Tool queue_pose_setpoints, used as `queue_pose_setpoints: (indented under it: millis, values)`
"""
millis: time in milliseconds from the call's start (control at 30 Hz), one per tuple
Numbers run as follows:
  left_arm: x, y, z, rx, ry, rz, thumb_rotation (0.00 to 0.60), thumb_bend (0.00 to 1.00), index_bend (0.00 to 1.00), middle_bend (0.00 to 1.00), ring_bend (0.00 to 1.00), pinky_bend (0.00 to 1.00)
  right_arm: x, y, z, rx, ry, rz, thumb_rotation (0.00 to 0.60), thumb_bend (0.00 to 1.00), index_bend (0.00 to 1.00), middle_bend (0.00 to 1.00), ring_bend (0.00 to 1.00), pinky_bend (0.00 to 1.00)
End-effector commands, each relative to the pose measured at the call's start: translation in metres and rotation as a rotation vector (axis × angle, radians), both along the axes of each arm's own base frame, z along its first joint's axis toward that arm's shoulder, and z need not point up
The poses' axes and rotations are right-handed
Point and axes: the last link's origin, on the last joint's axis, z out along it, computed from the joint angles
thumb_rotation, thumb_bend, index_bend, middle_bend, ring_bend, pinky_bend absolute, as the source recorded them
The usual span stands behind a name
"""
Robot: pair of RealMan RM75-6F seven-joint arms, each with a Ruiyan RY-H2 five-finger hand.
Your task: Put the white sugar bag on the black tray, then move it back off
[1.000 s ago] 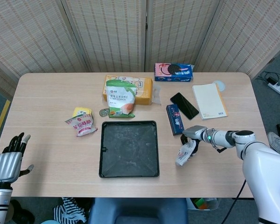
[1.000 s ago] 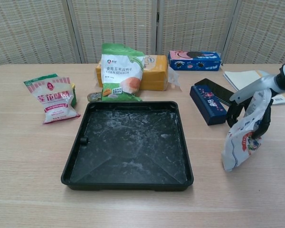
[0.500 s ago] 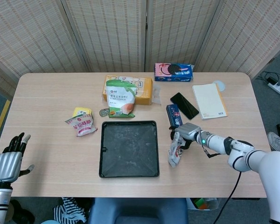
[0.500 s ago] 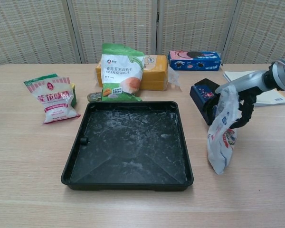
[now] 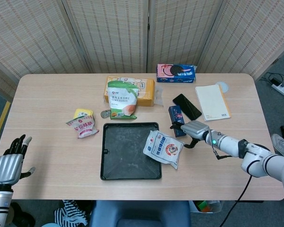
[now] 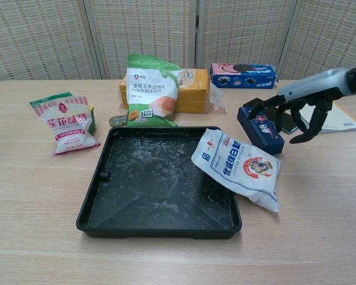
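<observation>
I have let go of the white plastic sugar bag with the red and blue print (image 5: 164,149) (image 6: 240,166) — half a second ago it hung upright from my right hand (image 5: 188,130) (image 6: 301,110), just right of the tray, and now it lies flat and tilted across the right edge of the square black plastic tray (image 5: 114,168) (image 6: 101,205). Its upper left part sits inside the tray, right of the frame's centre, while its lower right corner spills over the rim onto the light wooden table (image 5: 52,94) (image 6: 35,196).

The right hand holds nothing now; its fingers are spread and hang downward, apart from the bag, over the narrow dark blue box (image 5: 176,119) (image 6: 260,129) in the right middle of the frame. It has moved a little up and forward since the earlier picture.

My left hand (image 5: 8,161) shows only in the head view, at the lower left corner off the table edge — fingers apart and pointing up, empty, in the same place as before.

The rest has not shifted: the green and white corn starch pouch (image 5: 121,100) (image 6: 149,90) stands above the tray, and the small pink and white packet (image 5: 82,127) (image 6: 67,123) lies to the tray's upper left.
</observation>
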Motion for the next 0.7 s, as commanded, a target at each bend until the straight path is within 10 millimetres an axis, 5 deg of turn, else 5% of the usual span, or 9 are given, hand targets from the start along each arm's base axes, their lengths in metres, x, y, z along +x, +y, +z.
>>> queue_pose_setpoints:
  millis: [33, 133, 333, 567, 700]
  values:
    - [0.001, 0.000, 0.000, 0.001, -0.003, -0.004, 0.600, 0.22, 0.00, 0.00, 0.05, 0.32, -0.002, 0.008, 0.014, -0.029, -0.051, -0.003, 0.600, 0.39, 0.07, 0.00, 0.26, 0.46]
    - [0.001, -0.001, 0.000, -0.001, -0.006, -0.006, 0.600, 0.22, 0.00, 0.00, 0.05, 0.32, -0.009, 0.027, 0.027, -0.071, -0.113, 0.015, 0.600, 0.39, 0.06, 0.00, 0.25, 0.45]
    - [0.002, -0.004, 0.002, -0.003, -0.016, -0.013, 0.600, 0.22, 0.00, 0.00, 0.05, 0.32, -0.039, 0.097, 0.037, -0.208, -0.211, -0.007, 0.600, 0.39, 0.02, 0.00, 0.15, 0.39]
    - [0.006, -0.009, 0.003, -0.033, -0.045, -0.036, 0.600, 0.22, 0.00, 0.00, 0.06, 0.32, -0.053, 0.175, 0.008, -0.385, -0.274, -0.141, 0.600, 0.34, 0.00, 0.00, 0.14, 0.40]
    - [0.008, -0.013, 0.005, -0.046, -0.070, -0.047, 0.600, 0.22, 0.00, 0.00, 0.06, 0.32, -0.048, 0.184, -0.006, -0.428, -0.238, -0.189, 0.600, 0.31, 0.00, 0.00, 0.14, 0.41]
